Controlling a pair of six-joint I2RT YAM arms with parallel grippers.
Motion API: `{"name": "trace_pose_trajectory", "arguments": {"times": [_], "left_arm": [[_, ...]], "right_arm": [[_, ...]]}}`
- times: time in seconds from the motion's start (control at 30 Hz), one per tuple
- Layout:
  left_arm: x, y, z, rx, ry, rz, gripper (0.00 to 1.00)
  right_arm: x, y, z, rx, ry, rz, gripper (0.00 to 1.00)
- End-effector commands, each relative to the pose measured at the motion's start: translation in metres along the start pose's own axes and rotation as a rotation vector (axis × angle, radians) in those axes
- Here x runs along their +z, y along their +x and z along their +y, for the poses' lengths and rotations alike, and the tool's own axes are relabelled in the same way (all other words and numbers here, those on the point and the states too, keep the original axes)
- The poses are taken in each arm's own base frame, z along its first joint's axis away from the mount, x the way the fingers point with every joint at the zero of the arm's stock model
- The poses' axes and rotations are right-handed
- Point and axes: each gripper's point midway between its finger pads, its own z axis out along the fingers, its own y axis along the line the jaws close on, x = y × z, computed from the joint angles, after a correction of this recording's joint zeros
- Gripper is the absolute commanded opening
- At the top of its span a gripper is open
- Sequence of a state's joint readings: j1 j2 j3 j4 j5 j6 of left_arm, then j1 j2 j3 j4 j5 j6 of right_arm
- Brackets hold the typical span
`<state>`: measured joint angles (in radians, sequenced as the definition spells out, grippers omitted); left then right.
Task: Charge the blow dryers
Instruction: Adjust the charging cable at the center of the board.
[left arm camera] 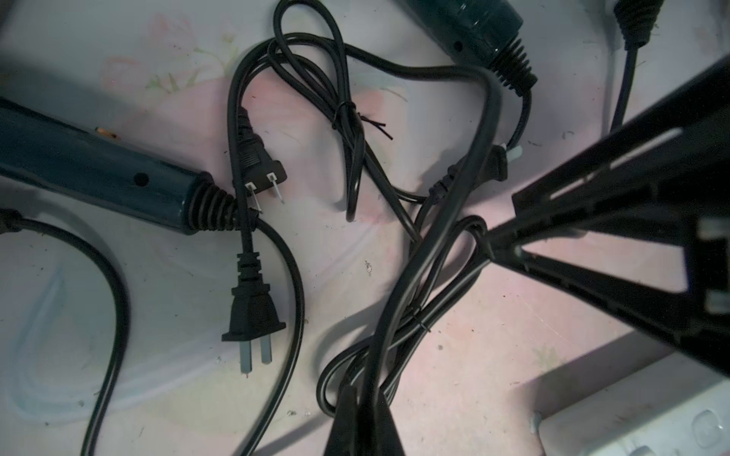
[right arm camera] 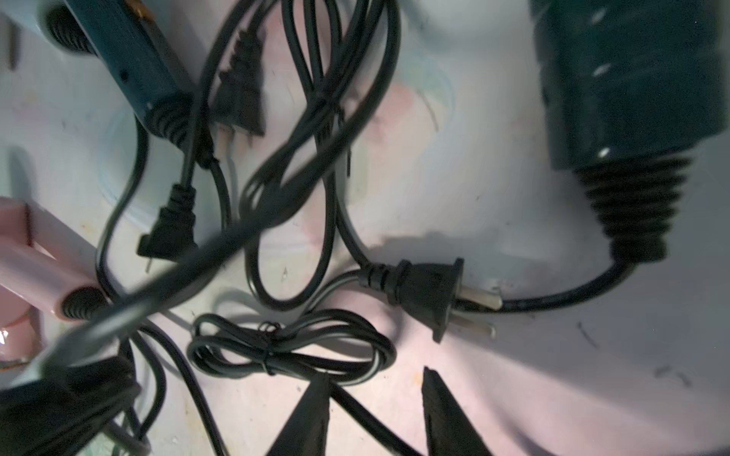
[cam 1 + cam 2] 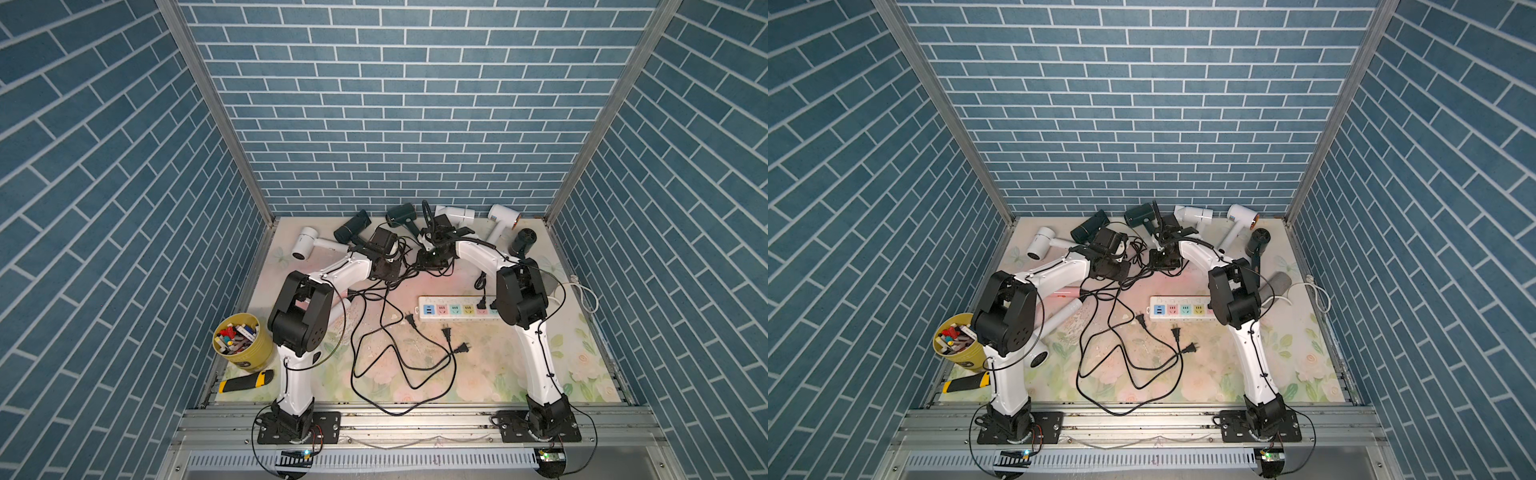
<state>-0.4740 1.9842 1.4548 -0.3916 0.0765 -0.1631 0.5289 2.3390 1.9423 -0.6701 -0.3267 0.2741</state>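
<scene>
A thin black cord (image 1: 495, 114) is pinched tight by the left gripper (image 1: 365, 395) beyond the long white plastic power strip (image 3: 453, 309). Fingers of the right gripper (image 2: 375, 377) are held spread beside it; white and dark-green hammer-shaped blow dryers (image 3: 461, 214) are laid farther beyond the strip

Odds and ends on the flowered tablecloth (image 3: 498, 374)
Yellow tub (image 3: 253, 357) of pens at the left edge, utility knife (image 3: 245, 381) just beside it; white power strip (image 3: 453, 309) mid-right, grey cylinder (image 3: 1277, 284) near its far end.

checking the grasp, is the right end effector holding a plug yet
No, the nearest plug lies free on the mat, ahead of the open right end effector.
</scene>
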Motion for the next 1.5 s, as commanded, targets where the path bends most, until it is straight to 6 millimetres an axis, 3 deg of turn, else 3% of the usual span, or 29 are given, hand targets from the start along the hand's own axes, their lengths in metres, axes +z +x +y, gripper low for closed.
{"name": "trace_pose_trajectory", "arguments": {"times": [0.0, 0.1, 0.33, 0.5, 0.57, 0.8, 1.1, 1.23, 1.3, 1.47], "left_arm": [[-0.012, -0.008, 0.004, -0.022, -0.001, -0.039, 0.00], [-0.011, -0.008, 0.004, -0.027, 0.004, -0.039, 0.00], [-0.010, -0.007, 0.003, -0.037, 0.015, -0.039, 0.00], [-0.009, -0.005, 0.002, -0.046, 0.020, -0.037, 0.02], [-0.010, -0.005, 0.001, -0.050, 0.027, -0.038, 0.07], [-0.024, -0.008, -0.003, -0.063, 0.053, -0.063, 0.33], [-0.064, -0.009, 0.000, -0.082, 0.029, -0.099, 0.70], [-0.086, -0.005, -0.010, -0.071, 0.031, -0.118, 0.75], [-0.094, -0.004, -0.029, -0.022, 0.050, -0.119, 0.76], [-0.082, 0.012, -0.068, 0.128, 0.053, -0.030, 0.75]], "right_arm": [[-0.011, 0.030, -0.007, -0.093, 0.068, 0.068, 0.35], [-0.021, 0.044, -0.023, -0.108, 0.159, 0.077, 0.27], [-0.047, 0.065, -0.065, -0.037, 0.329, 0.085, 0.23], [-0.069, 0.066, -0.103, 0.115, 0.369, 0.026, 0.23], [-0.078, 0.062, -0.108, 0.155, 0.347, -0.007, 0.23], [-0.117, 0.034, -0.062, 0.128, 0.140, -0.179, 0.27], [-0.157, 0.031, -0.042, 0.109, 0.090, -0.298, 0.32], [-0.164, 0.038, -0.040, 0.106, 0.087, -0.311, 0.33], [-0.164, 0.042, -0.040, 0.106, 0.085, -0.312, 0.33], [-0.162, 0.055, -0.043, 0.122, 0.088, -0.314, 0.33]]}}
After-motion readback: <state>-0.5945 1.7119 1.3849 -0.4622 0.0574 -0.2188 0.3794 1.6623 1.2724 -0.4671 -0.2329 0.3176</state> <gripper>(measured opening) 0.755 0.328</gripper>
